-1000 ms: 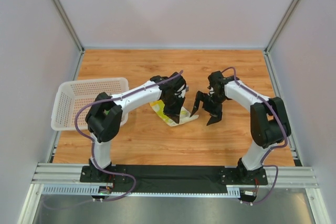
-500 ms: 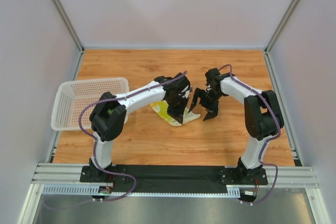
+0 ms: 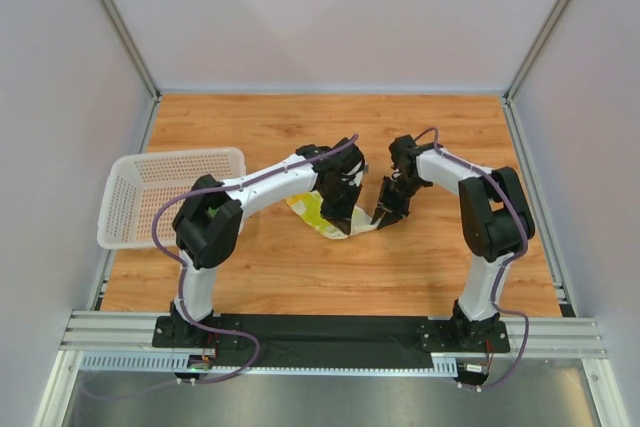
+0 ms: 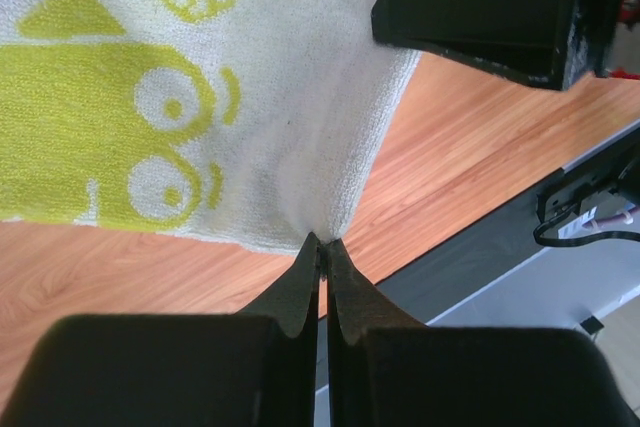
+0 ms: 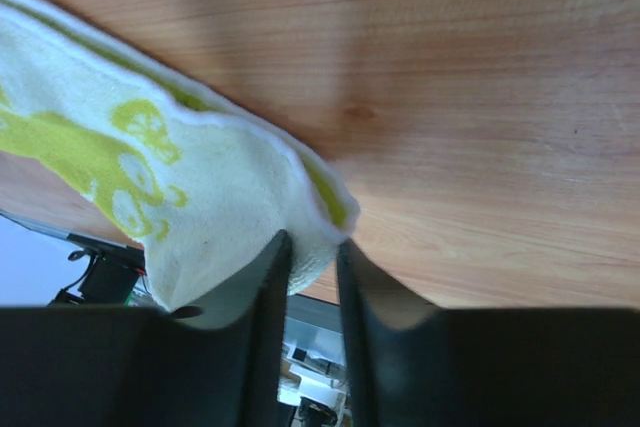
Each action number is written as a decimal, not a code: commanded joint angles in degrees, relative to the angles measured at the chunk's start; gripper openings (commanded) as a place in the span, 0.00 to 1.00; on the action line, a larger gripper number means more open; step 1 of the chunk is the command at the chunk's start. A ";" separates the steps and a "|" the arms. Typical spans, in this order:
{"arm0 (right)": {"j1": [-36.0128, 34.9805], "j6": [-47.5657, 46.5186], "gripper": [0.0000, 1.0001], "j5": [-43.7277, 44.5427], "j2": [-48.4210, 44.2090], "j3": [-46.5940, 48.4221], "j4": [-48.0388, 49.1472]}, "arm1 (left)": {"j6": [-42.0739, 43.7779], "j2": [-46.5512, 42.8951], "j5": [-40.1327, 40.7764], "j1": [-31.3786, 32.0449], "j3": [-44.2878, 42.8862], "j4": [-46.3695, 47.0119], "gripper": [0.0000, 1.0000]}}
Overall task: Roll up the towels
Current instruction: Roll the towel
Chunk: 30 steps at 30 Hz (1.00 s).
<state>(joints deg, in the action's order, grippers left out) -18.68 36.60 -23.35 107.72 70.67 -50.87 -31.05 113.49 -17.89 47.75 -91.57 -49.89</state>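
The left claw holds one towel near the middle of the desk [image 3: 300, 277], and the right claw is closing on it. The towel [image 3: 318, 209] is white terry printed with lime-yellow circles and blocky shapes. It lies on the wood outside the container, just under the left arm's wrist, with its right end reaching toward the right arm.

The left claw [image 4: 322, 247] has its jaws pressed together, and a small fold of the towel's edge is pinched between the very tips. From that pinch the cloth fans out wide across the left wrist view, with bare wood beside it.

The right claw [image 5: 312, 247] has its jaws drawn narrow around a rounded corner of the towel. The cloth, trimmed with a yellow-green line, lies between the still-closing fingers, so this claw does not yet grip that corner. From above, the two claws sit just beside each other at the towel's right side.

A white mesh basket [image 3: 180, 154] stands at the left edge of the desk, well apart from the towel. Its open top shows the mesh floor. The near right corner is hidden behind the left arm's elbow, so I cannot tell what lies there.
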 commanded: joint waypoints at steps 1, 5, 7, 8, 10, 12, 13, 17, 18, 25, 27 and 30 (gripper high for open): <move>0.13 0.05 0.23 1.47 1.61 2.00 1.39 | -0.59 0.15 -0.57 0.51 -2.12 0.32 0.00; 0.22 -0.39 0.09 2.26 3.19 3.41 1.30 | -0.07 0.06 -0.83 0.51 -2.21 0.14 0.00; 0.22 -0.65 0.02 2.44 4.16 4.03 1.21 | 0.98 0.06 -1.70 0.68 -2.21 -0.21 0.00; 0.39 -0.65 0.00 2.61 4.25 4.82 1.13 | 1.69 -0.11 -2.14 0.86 -2.21 -0.30 0.15; 0.40 -0.91 0.00 3.22 4.43 5.78 0.69 | 4.22 -0.55 -1.54 1.82 -2.30 -1.52 0.37; 0.40 -1.27 0.00 4.28 4.16 7.28 -0.10 | 5.90 -2.31 0.22 2.70 -1.95 -1.88 0.56; 0.57 -1.62 0.00 4.54 3.99 7.72 -0.80 | 7.04 -2.92 1.62 3.31 -1.16 -1.79 0.60; 0.40 -1.79 0.00 4.72 3.20 8.69 -1.42 | 8.81 -4.94 3.30 3.67 0.16 -0.04 0.71; 0.40 -1.71 0.00 4.55 2.76 8.60 -1.42 | 9.16 -4.95 3.47 3.93 0.34 1.27 0.73; 0.22 -1.71 0.00 4.11 1.70 8.34 -2.30 | 12.85 -1.79 9.44 9.20 -3.52 4.27 0.80; 0.22 -1.71 0.00 4.02 1.53 8.25 -2.39 | 13.03 0.49 11.03 10.08 -4.58 3.93 0.79; 0.22 -1.62 0.00 3.76 1.18 8.34 -2.56 | 12.59 2.87 12.17 10.61 -5.55 4.62 0.75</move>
<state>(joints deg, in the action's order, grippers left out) -18.44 35.51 -19.79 111.98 77.69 -52.60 -20.03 114.04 -8.75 57.80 -95.15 -47.03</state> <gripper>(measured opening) 0.015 0.760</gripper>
